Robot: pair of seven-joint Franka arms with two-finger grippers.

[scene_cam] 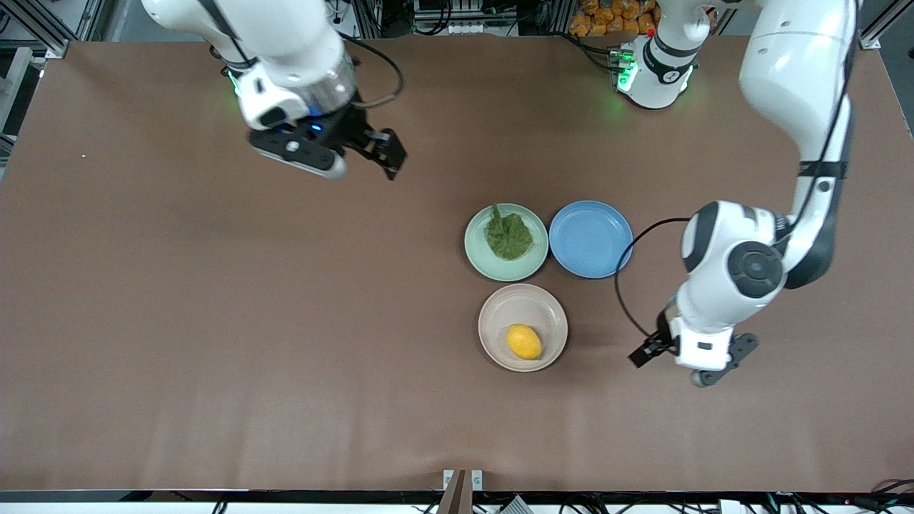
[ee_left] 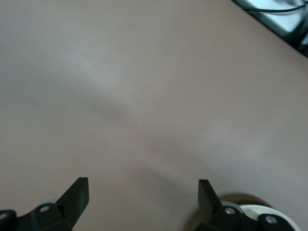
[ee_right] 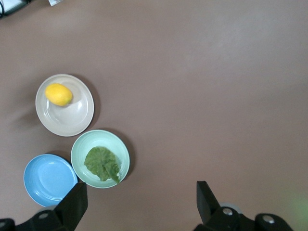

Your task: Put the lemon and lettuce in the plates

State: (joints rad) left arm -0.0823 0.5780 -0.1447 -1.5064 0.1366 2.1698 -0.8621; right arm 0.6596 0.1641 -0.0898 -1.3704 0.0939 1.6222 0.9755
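Note:
The yellow lemon (scene_cam: 524,341) lies in the beige-white plate (scene_cam: 493,314). The dark green lettuce (scene_cam: 508,235) lies in the mint green plate (scene_cam: 477,250), which is farther from the front camera. The right wrist view shows the lemon (ee_right: 58,94), the beige plate (ee_right: 72,120), the lettuce (ee_right: 102,163) and the mint plate (ee_right: 122,149). My right gripper (scene_cam: 388,151) (ee_right: 142,195) is open and empty, up over bare table toward the right arm's end. My left gripper (scene_cam: 692,357) (ee_left: 143,192) is open and empty over bare table toward the left arm's end.
An empty blue plate (scene_cam: 590,238) (ee_right: 48,178) sits beside the mint plate, toward the left arm's end. A black cable (scene_cam: 620,285) loops from the left wrist near the blue plate. The brown table (scene_cam: 214,321) spreads wide around the plates.

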